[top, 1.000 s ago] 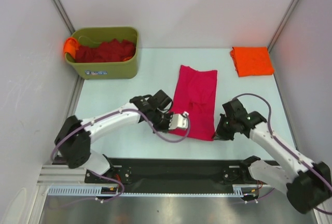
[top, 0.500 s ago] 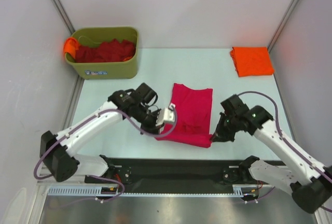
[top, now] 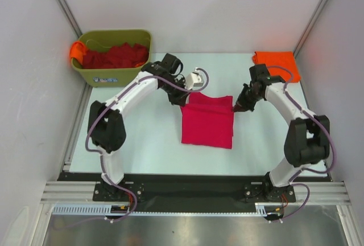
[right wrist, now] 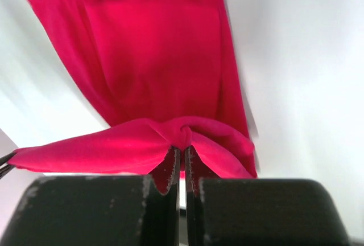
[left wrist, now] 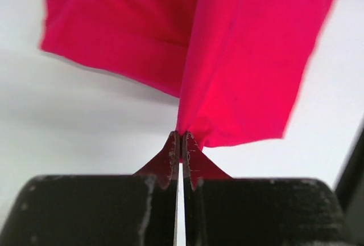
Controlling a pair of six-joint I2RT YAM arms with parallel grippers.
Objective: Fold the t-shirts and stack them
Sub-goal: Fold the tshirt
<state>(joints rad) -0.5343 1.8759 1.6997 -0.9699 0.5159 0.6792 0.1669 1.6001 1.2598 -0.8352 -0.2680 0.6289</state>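
A crimson-pink t-shirt point(top: 207, 123) lies doubled over in the middle of the table. My left gripper point(top: 183, 103) is shut on its far left corner, and the cloth point(left wrist: 227, 58) fans out from the pinched fingertips point(left wrist: 172, 149). My right gripper point(top: 234, 109) is shut on the far right corner, where the fabric point(right wrist: 148, 75) bunches at the tips. A folded bright orange t-shirt point(top: 278, 64) lies at the back right, partly behind the right arm. Dark red t-shirts point(top: 114, 56) fill the olive-green bin point(top: 116, 75).
The olive-green bin stands at the back left with an orange cloth point(top: 75, 51) draped over its left rim. White walls close in the table on both sides and at the back. Both arms reach far out over the table.
Both grippers have carried the shirt's near edge away from the arm bases and over onto its far part, so the long shirt now lies folded to about half its length.
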